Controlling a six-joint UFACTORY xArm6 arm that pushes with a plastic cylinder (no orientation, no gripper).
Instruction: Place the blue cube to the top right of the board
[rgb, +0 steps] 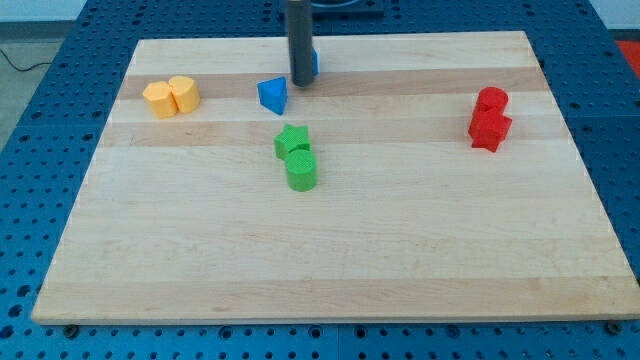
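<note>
Cube (313, 62), light and rigid, hides behind your tip (301, 84); no fingers here, so push its left face.

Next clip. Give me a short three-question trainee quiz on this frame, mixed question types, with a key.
1. True or false: my tip is right beside the blue cube, which shows only as a sliver behind the rod.
2. Which pair sits nearest the view's right edge?
A. the yellow blocks
B. the red blocks
C. the green star and green cylinder
3. Fill in: the blue triangular block lies just to the view's ____ of my tip.

Key: 1 true; 2 B; 3 left
</note>
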